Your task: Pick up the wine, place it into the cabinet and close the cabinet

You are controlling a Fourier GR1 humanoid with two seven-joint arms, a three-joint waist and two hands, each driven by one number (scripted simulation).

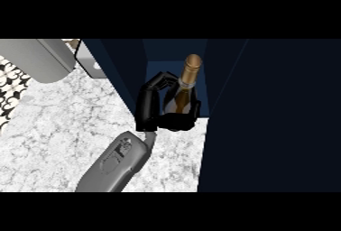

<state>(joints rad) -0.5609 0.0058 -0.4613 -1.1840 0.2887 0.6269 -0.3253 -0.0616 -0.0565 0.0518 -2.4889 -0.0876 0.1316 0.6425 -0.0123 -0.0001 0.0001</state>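
Left hand: fingers and thumb curled round the lower body of the wine bottle, gripping from its left side. The bottle lies just right of the palm with its long axis near upright. Its foil neck points toward the back of the cabinet and its base sits at the cabinet's mouth, between the side walls. Right hand: not visible. A dark door panel stands right of the cabinet opening.

Judgement: placement is nearly done. Next comes carrying the bottle deeper into the cabinet; the door is on the bottle's far side from this hand.
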